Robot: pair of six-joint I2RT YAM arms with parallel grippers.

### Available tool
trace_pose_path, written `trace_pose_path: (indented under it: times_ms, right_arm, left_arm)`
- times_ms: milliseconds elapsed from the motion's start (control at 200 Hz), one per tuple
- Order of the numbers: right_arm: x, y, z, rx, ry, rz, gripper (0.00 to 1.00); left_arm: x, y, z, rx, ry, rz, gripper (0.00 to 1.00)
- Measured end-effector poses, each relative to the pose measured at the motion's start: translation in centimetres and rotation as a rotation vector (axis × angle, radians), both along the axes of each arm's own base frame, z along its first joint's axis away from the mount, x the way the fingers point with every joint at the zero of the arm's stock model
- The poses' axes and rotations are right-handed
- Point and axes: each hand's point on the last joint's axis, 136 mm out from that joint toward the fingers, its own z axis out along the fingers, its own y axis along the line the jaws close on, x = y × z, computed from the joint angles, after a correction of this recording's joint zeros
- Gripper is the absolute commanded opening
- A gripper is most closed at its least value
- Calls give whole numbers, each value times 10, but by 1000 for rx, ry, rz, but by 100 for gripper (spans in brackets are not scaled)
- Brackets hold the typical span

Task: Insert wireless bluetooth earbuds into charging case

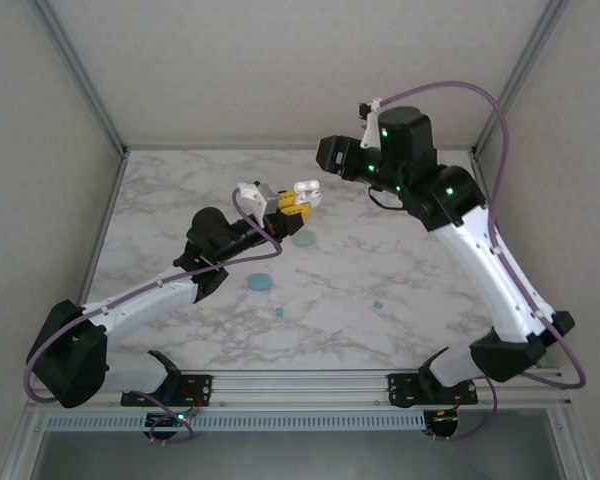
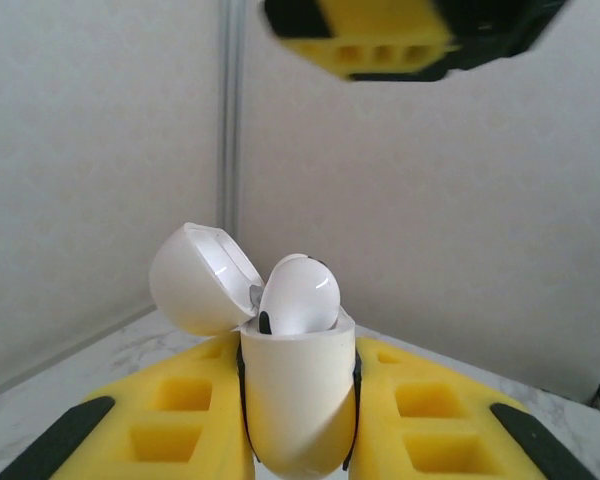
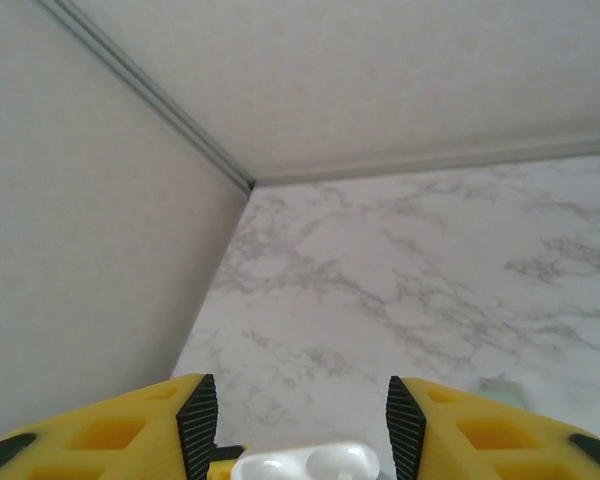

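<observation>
- Marble-look table with plain pale walls all round. The action is up in the air above it.
- Our left pincer is clamped on the white charging case, one finger on each flank. The lid is flipped open, off to one side of the mouth.
- The white earbud sits in the mouth of the case, just above the left pincer's fingertips, with its rounded head proud of the rim. We reckon it's in the well but not pushed home yet, though we can't see down inside to be sure.
- Our right pincer hangs just above the case, fingers apart with nothing between them. From its own camera the open case shows right under the gap.
- Pointing-wise, the case's long axis runs straight out along the left pincer's fingers, with the mouth facing up. The bud stands upright, across that axis, head out and the rest buried in the case.
- How we'd do this step: keep the left grip dead steady and bring a right fingertip onto the bud's head. Press gently down into the mouth and never sideways, or it could tip out over the rim. Also stay off the lid.
- A flat teal disc lies on the table, well below the right pincer.
</observation>
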Motion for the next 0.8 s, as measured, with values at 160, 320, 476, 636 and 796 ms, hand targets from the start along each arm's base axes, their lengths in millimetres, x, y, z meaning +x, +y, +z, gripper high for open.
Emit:
trace_pose_path:
  times_ms: [160,320,476,636,796]
  right_arm:
    - [14,17,-44,-78,154,75,55]
    - [15,23,-75,-119,269,135,55]
    - [6,23,-76,-113,294,187,55]
    - [-5,22,-72,-103,285,221,54]
    - [-27,6,-64,-94,269,224,55]
  left_arm:
    - [-8,0,10,15,-32,-31,12]
    - [-13,0,14,31,-49,-46,12]
    - [-12,0,10,48,-42,-44,12]
    - [-11,0,7,56,-28,-37,12]
    - [-5,1,5,50,-9,-14,13]
